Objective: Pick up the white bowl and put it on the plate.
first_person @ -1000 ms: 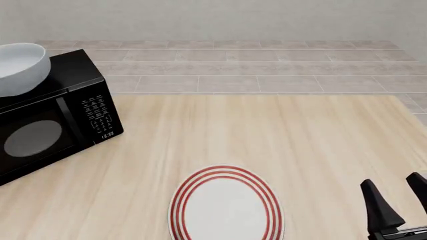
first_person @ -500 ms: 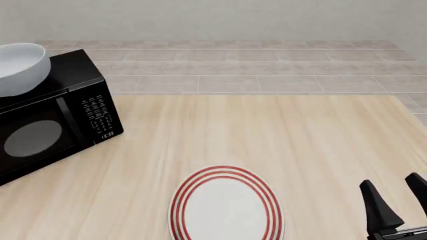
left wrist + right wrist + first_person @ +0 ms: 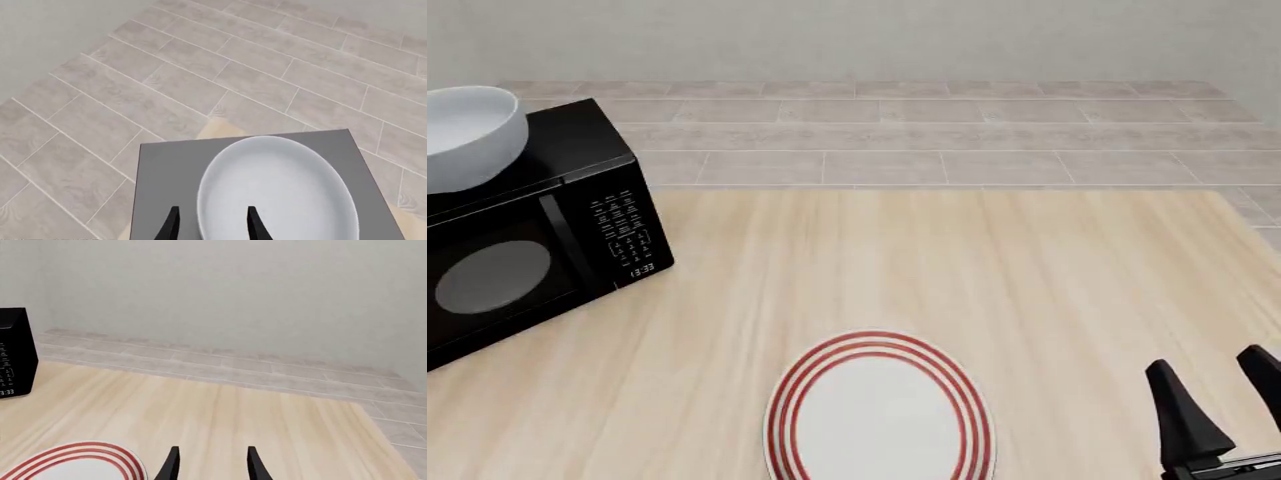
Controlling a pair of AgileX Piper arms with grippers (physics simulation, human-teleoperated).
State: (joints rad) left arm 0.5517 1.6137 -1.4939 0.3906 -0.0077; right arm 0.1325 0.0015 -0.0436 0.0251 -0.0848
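The white bowl (image 3: 467,135) sits on top of a black microwave (image 3: 541,235) at the far left. In the left wrist view the bowl (image 3: 287,195) lies below my left gripper (image 3: 212,225), which is open and empty, with the bowl's near rim showing between its fingertips. I cannot tell whether they touch. The left gripper is out of the front view. The plate (image 3: 878,415) with red rings lies flat at the table's front centre and also shows in the right wrist view (image 3: 73,462). My right gripper (image 3: 1221,400) is open and empty at the front right, right of the plate.
The microwave stands at the table's left edge with its door shut and its top (image 3: 167,170) under the bowl. The light wood table (image 3: 961,270) ends at a tiled floor (image 3: 894,130) beyond its far edge.
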